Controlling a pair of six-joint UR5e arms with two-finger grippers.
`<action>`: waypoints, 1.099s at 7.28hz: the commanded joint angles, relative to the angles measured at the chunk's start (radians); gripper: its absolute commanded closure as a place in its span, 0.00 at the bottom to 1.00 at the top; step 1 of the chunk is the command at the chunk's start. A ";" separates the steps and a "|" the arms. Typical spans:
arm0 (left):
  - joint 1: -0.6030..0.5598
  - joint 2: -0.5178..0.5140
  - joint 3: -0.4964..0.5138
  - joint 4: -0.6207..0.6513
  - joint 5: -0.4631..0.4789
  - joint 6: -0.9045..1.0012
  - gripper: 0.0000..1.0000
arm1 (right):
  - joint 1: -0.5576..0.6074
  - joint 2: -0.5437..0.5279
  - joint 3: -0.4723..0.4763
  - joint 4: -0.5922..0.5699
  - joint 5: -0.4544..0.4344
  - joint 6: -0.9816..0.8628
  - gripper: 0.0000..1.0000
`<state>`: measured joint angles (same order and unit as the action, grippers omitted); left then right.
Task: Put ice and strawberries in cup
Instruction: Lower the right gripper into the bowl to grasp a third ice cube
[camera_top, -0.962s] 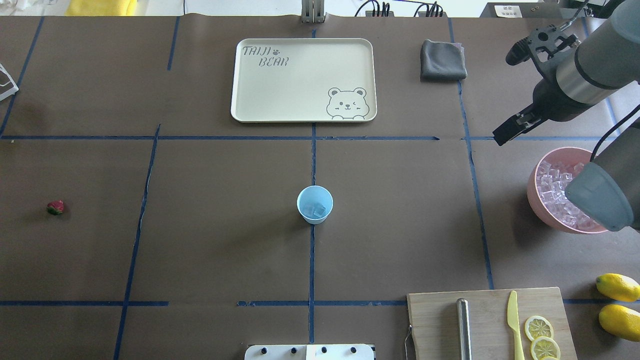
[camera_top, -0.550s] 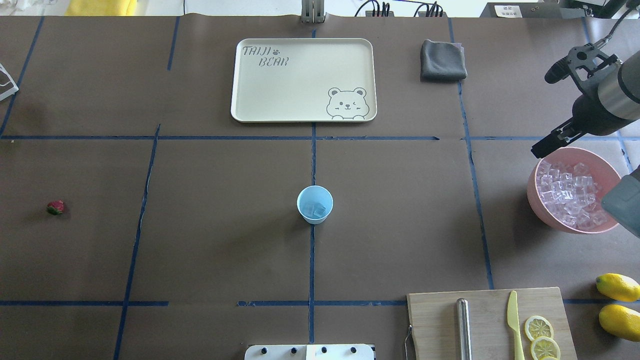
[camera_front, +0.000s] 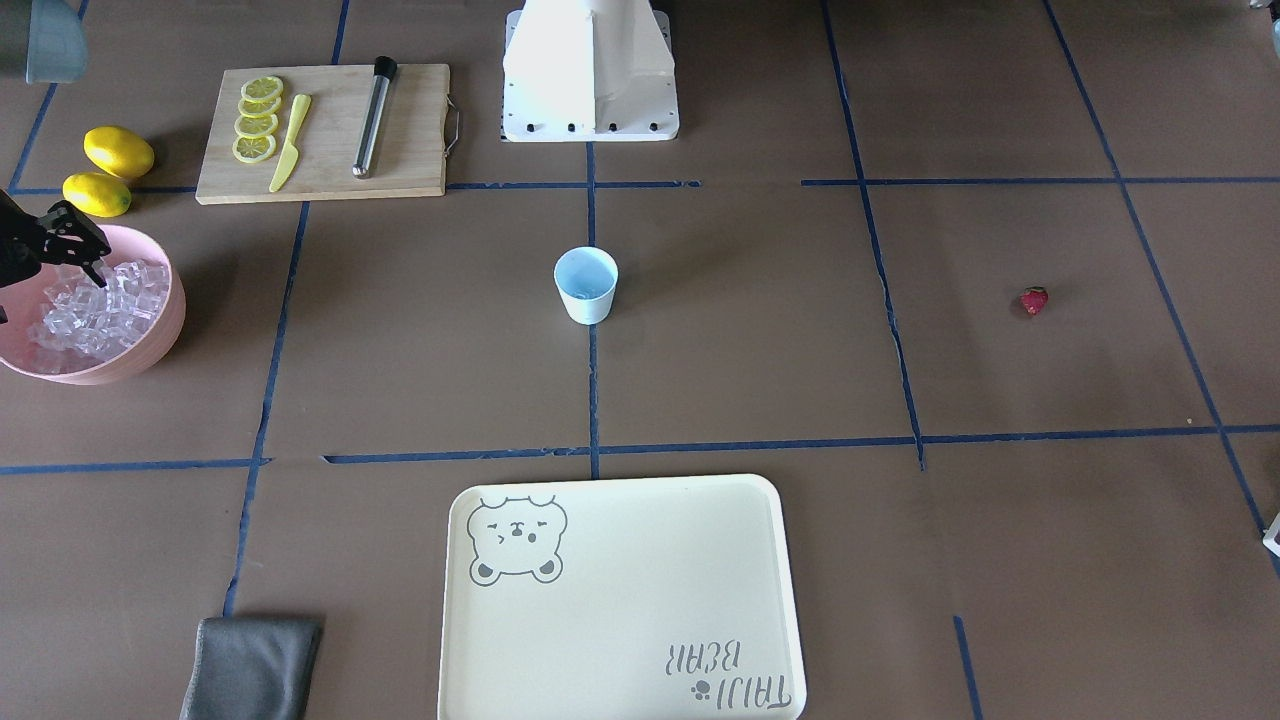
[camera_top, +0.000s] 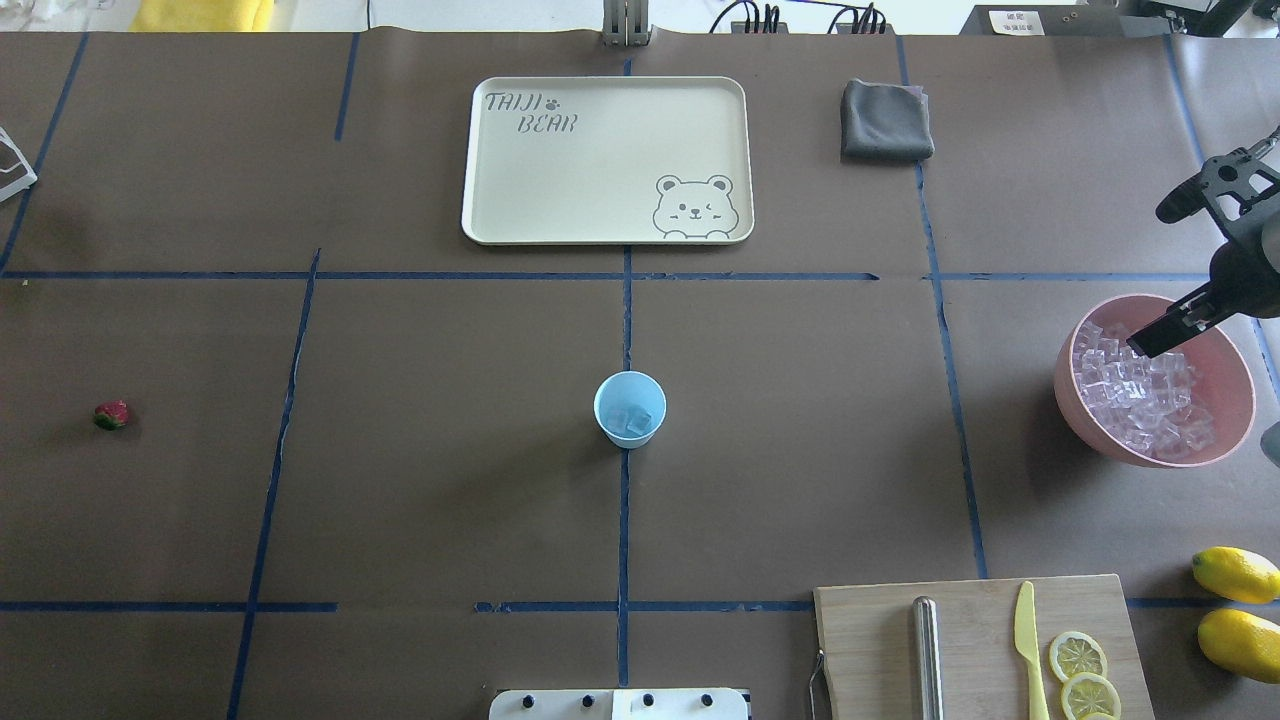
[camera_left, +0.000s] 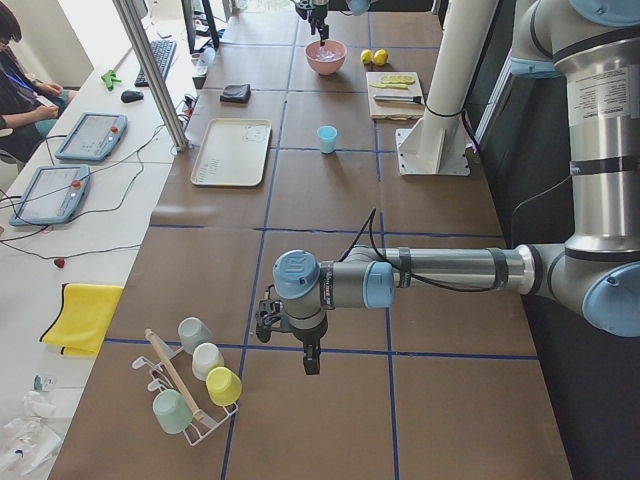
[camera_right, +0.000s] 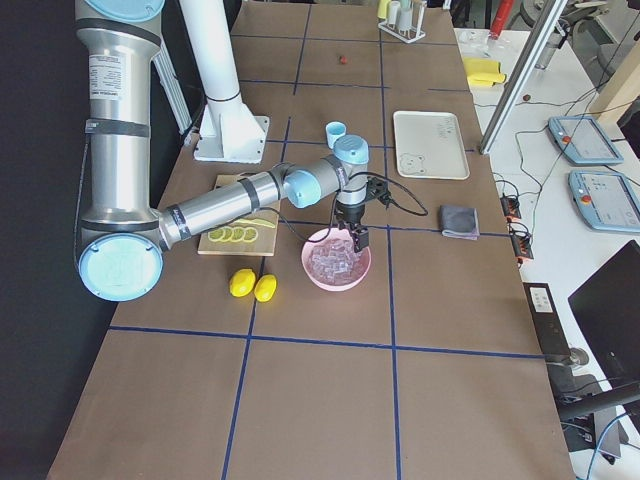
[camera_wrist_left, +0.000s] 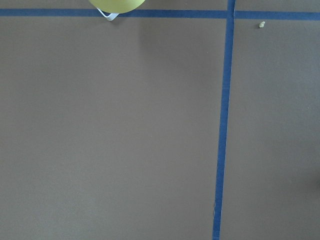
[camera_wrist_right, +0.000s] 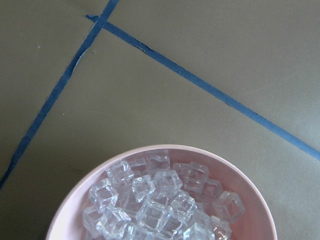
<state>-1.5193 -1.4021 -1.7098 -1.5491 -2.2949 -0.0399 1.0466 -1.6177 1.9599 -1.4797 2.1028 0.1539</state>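
Observation:
The light blue cup (camera_top: 630, 408) stands at the table's centre on a tape line, with a few ice cubes (camera_top: 632, 420) inside. Many more ice cubes (camera_top: 1140, 400) fill the pink bowl (camera_top: 1064, 392) at the right. The strawberry (camera_top: 111, 414) lies alone far left. My right gripper (camera_top: 1152, 340) hangs over the bowl's far side, just above the ice, open, holding nothing. The left gripper (camera_left: 311, 362) shows only in the exterior left view, low over bare table beyond the strawberry, and I cannot tell if it is open or shut.
A cream tray (camera_top: 607, 160) and a grey cloth (camera_top: 886, 120) lie at the back. A cutting board (camera_top: 975, 640) with knife, metal rod and lemon slices sits front right, two lemons (camera_top: 1237, 573) beside it. A cup rack (camera_left: 190, 395) stands near the left arm.
The right arm has swung right and back towards the robot. Its gripper, earlier beyond the bowl's far-left rim, now hangs over the ice. Cup and strawberry have not moved.

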 joint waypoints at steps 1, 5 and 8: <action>0.001 0.000 -0.004 0.000 0.000 0.000 0.00 | 0.000 -0.002 -0.041 0.001 0.000 0.003 0.01; -0.001 0.000 -0.005 0.001 0.000 0.000 0.00 | 0.000 -0.004 -0.087 0.001 0.000 0.007 0.01; 0.001 0.000 -0.005 0.001 0.000 0.000 0.00 | -0.002 0.002 -0.105 0.001 0.003 0.019 0.02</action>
<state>-1.5189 -1.4021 -1.7149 -1.5482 -2.2948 -0.0399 1.0450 -1.6164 1.8591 -1.4788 2.1038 0.1652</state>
